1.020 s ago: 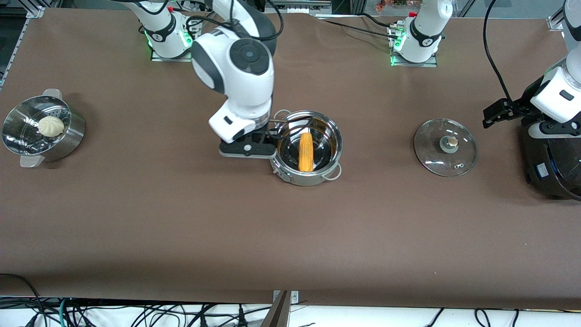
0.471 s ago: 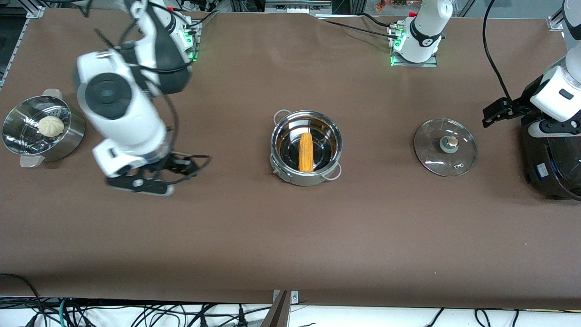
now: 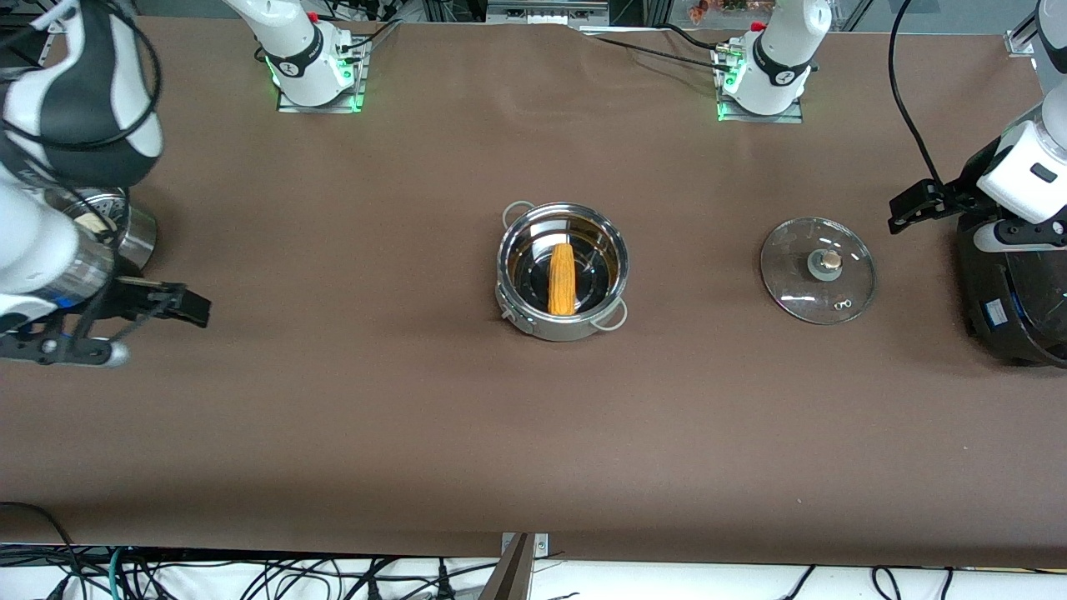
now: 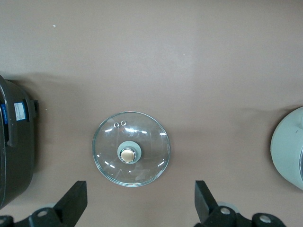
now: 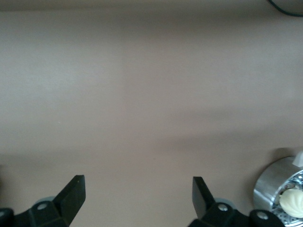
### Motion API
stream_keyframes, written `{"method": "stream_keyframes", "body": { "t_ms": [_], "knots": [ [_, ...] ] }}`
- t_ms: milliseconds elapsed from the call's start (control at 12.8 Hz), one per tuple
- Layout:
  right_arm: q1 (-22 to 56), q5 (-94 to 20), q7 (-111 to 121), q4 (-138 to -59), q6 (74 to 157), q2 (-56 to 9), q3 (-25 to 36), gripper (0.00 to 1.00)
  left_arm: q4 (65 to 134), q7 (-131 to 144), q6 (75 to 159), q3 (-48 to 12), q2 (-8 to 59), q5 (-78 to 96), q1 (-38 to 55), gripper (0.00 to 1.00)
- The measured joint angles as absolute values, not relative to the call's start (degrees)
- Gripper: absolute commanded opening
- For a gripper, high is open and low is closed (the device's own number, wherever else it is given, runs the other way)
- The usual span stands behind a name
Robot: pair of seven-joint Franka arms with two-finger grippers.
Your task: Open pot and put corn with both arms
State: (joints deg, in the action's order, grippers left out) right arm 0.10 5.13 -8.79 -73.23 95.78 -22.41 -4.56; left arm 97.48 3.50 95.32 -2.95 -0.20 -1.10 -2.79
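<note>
The steel pot (image 3: 546, 327) stands open at the table's middle. The yellow-orange corn (image 3: 563, 279) lies inside it. The glass lid (image 3: 800, 287) with its tan knob lies flat on the table toward the left arm's end; it also shows in the left wrist view (image 4: 147, 161). My left gripper (image 3: 902, 212) is open and empty, up between the lid and the black cooker; its own view (image 4: 139, 196) shows it just off the lid's edge. My right gripper (image 3: 197, 307) is open and empty over bare table by the steamer, as its own view (image 5: 137, 187) shows.
A perforated steel steamer (image 3: 140, 235) with a white bun (image 5: 291, 202) stands at the right arm's end, partly hidden by the right arm; it shows in the right wrist view (image 5: 272, 187). A large black cooker (image 3: 1013, 292) stands at the left arm's end, also in the left wrist view (image 4: 16, 146).
My right arm has swung away from the pot to the right arm's end, beside the steamer. The corn stays in the pot. The left arm has barely moved.
</note>
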Motion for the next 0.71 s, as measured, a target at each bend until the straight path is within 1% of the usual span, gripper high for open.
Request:
{"method": "stream_keyframes", "body": {
  "t_ms": [157,314,549,706],
  "knots": [
    [0.08,2.67,-6.67,-75.77,95.56,-20.06,-1.20,1.00,97.47,3.55,95.32,-2.86,-0.22,-1.10,-2.82,1.00],
    [0.06,1.58,-6.16,-79.24,94.83,-16.23,0.96,1.00,97.47,3.66,95.32,-2.86,-0.26,-1.10,-2.82,1.00],
    [0.07,0.67,-6.00,-82.82,90.88,-10.82,1.85,1.00,97.47,3.76,95.32,-2.86,-0.30,-1.10,-2.82,1.00],
    [0.22,0.72,-5.99,-83.93,90.68,-10.19,1.62,1.00,97.47,3.78,95.32,-2.88,-0.31,-1.10,-2.81,1.00]
  ]
}}
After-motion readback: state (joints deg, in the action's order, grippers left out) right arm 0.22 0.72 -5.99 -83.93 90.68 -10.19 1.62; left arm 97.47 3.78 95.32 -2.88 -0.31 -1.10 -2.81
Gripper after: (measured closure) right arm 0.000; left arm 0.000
